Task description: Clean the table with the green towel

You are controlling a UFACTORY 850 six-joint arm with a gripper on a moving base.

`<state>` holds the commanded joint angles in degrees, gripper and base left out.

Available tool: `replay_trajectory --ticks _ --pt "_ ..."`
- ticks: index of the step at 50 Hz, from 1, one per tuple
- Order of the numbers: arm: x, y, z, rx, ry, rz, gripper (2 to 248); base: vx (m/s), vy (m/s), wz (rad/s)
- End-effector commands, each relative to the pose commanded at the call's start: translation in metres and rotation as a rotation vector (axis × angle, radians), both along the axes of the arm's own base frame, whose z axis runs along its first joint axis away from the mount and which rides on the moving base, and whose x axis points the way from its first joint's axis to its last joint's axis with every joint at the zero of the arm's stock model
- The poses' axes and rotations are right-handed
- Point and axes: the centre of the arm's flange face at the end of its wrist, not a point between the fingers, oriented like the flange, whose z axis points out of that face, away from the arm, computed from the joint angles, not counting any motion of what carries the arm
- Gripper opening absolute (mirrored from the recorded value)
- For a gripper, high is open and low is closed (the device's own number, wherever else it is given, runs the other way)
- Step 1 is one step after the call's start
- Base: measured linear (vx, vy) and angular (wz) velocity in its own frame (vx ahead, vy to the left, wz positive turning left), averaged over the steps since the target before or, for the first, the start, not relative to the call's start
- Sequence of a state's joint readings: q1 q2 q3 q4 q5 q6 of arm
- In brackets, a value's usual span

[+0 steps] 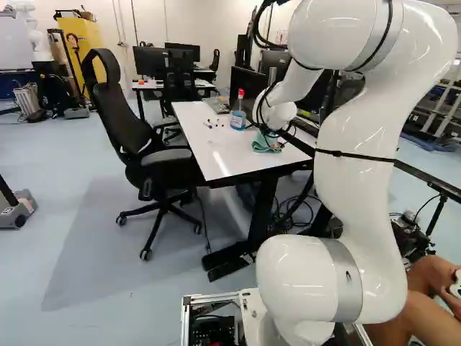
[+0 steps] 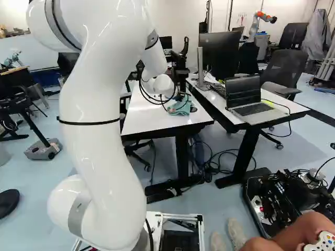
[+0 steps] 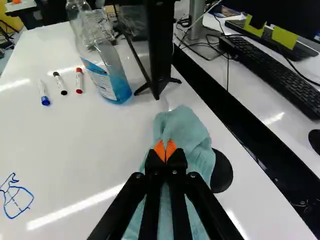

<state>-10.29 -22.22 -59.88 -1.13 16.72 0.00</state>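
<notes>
The tool [image 3: 165,151] is closed, its two orange tips nearly together in the folds of the towel [image 3: 182,122], and it seems to have a pinch of cloth between them. The towel lies bunched on the bench [image 3: 90,145], right of the middle in the left base view and just above the middle in the right base view, close to the long edge beside the dark gap. A blue drawing [image 3: 17,199] marks the bare top, well apart from the cloth, so the wiping there looks undone. The step in hand is probably to take the towel to those marks. It would go best with the cloth low and flat under the tips, pressed lightly but evenly, so that fabric rather than hard fingers meets the surface. Short overlapping strokes across the ink, then a fresh fold if it smears, should serve. The path should bend clear of the bottle [image 3: 107,80], the markers [image 3: 79,80] and the black stand [image 3: 160,50] beyond the towel, and ease off the dark round thing [image 3: 222,172] just beside it, which a dragged corner might catch.
</notes>
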Motion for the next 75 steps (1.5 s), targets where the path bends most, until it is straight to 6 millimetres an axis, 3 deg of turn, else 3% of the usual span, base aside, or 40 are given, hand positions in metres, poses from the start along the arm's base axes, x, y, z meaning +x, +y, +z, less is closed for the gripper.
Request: replay_trajectory --ticks 13,37,52,75 --pt "-0.005 0.014 0.014 -0.001 -0.002 0.021 23 0.000 0.000 0.000" --pt "-0.012 0.017 0.042 -0.007 -0.040 0.024 23 0.000 0.000 0.000" --pt "-0.017 0.029 0.058 -0.008 -0.045 0.043 23 0.000 0.000 0.000" --pt "-0.018 0.062 0.058 -0.006 -0.037 0.100 23 0.000 0.000 0.000"
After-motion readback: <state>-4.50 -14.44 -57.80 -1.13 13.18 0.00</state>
